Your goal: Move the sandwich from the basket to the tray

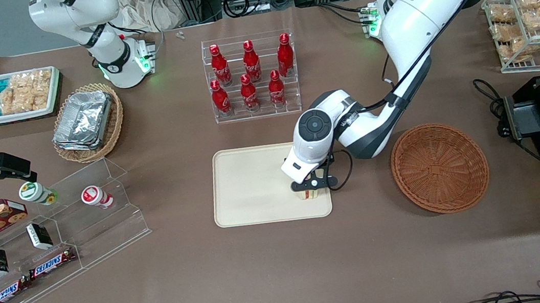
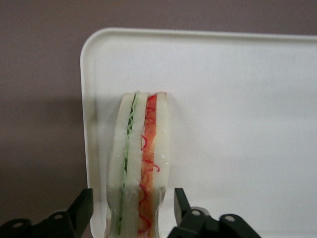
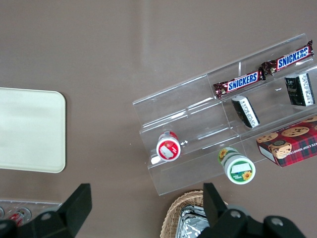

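Standing on edge on the tray (image 1: 253, 184), the sandwich (image 2: 138, 163) sits close to the tray's rim near the middle of the side nearest the basket (image 1: 439, 167). The gripper (image 2: 132, 210) straddles it with its fingers (image 2: 82, 208) spread a little wider than the bread, a thin gap showing on each side, so nothing is clamped. From the front the sandwich (image 1: 309, 194) is mostly covered by the gripper (image 1: 311, 187) and wrist; only a sliver of bread and filling peeks out below them. Most of the tray toward the parked arm's end lies bare. The basket sits on the table just beside the tray, toward the working arm's end, with a strip of brown table (image 1: 285, 273) between them. A rack of red bottles (image 1: 251, 76) stands farther from the front camera than the tray, well apart from it.
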Robot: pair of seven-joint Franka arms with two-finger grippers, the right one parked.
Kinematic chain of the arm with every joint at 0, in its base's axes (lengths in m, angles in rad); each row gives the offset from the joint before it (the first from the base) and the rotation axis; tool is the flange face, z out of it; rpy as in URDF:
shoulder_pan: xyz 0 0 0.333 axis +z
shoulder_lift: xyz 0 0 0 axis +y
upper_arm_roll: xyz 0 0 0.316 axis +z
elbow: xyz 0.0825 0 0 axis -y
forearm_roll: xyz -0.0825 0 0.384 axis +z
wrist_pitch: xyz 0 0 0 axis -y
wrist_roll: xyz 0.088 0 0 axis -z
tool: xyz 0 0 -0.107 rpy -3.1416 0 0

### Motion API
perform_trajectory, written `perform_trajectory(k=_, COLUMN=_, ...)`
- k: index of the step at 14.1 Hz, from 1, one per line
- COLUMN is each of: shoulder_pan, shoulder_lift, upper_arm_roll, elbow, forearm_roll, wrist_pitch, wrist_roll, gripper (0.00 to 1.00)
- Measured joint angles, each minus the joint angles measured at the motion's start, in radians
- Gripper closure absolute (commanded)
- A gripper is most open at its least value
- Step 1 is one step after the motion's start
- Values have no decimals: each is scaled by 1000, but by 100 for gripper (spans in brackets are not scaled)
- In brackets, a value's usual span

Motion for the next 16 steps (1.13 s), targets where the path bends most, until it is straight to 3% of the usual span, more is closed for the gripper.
perform_trajectory(k=6, shoulder_pan=55, shoulder_lift=-121, upper_arm_roll=-4, elbow=92, forearm_roll=-22, wrist_pitch=-226, wrist_roll=-8, gripper=0)
perform_trajectory(k=12, shoulder_pan=182, shoulder_lift=-316, upper_arm_roll=-6, elbow=102, forearm_roll=-249, wrist_pitch=-417, wrist_roll=206, gripper=0)
perform_trajectory(k=16, shoulder_pan=252, shoulder_lift=-391, upper_arm_roll=0, elbow=97, forearm_roll=-281, wrist_pitch=-488, wrist_roll=326, gripper=0)
